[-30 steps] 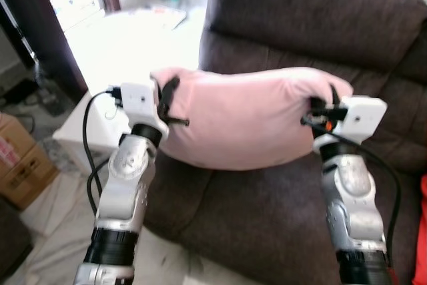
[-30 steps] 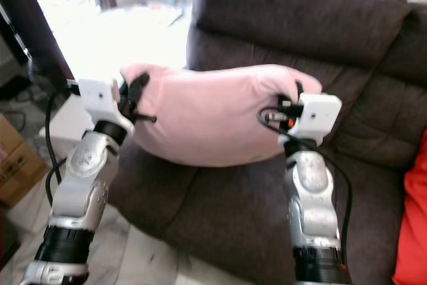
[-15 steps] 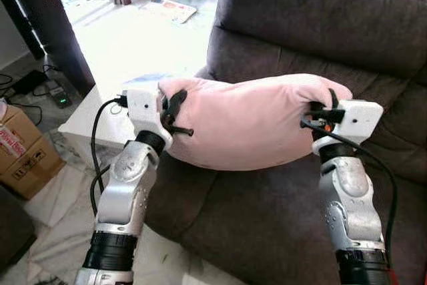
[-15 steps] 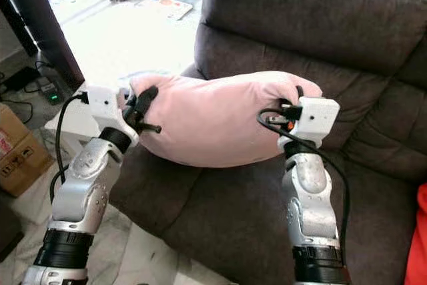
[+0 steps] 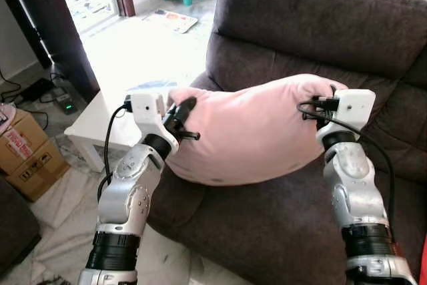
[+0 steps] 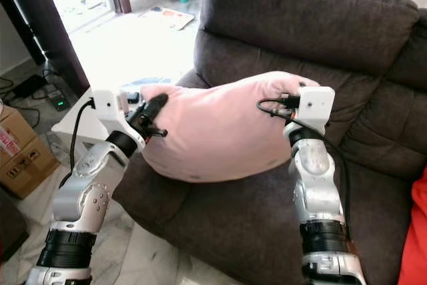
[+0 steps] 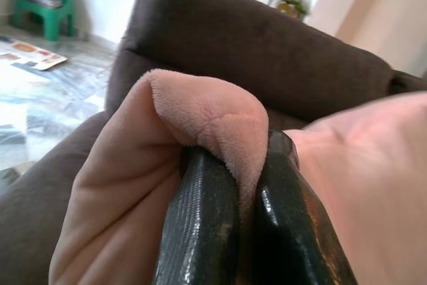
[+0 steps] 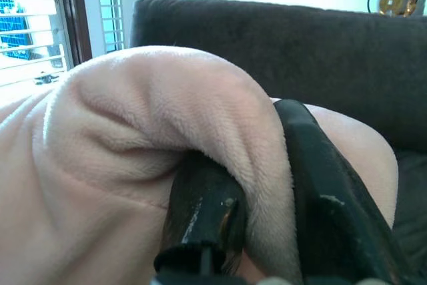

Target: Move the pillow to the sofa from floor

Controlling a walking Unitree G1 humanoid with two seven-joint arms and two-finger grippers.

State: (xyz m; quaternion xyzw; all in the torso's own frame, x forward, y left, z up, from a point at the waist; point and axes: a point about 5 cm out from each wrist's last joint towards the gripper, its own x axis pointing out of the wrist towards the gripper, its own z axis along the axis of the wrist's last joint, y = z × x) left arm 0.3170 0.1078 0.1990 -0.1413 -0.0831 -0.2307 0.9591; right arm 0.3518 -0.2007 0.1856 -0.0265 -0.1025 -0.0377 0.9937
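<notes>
1. While it takes up the middle and right of the scene ahead of me, the sofa (image 5: 320, 25) is dark brown, with a tall padded back and a broad seat cushion; this is where the load must end up.
2. Floor (image 5: 127, 38): pale tiles off to my left, carrying a low white side table (image 5: 93, 125) and a cardboard box (image 5: 27, 155). The load is already off the floor, so I judge the lifting part done.
3. Pillow (image 5: 253, 131): pink, plush and slack. It hangs stretched between my two hands in front of the sofa back, above the seat, with its belly sagging low. Whether the belly touches the seat cushion I cannot tell. What is left, as I judge it, is to lower it fully and let go.
4. Left hand (image 7: 230, 218): clenched on the pillow's left corner. In the left wrist view a fold of pink fleece is pinched between the two black fingers (image 7: 200, 231).
5. Right hand (image 8: 267, 198): likewise clenched, on the right corner. The right wrist view has fleece bunched over and between its fingers (image 8: 327, 191).
6. Surface detail: the fleece is short-piled and seamed, and it puckers where it is gripped.
</notes>
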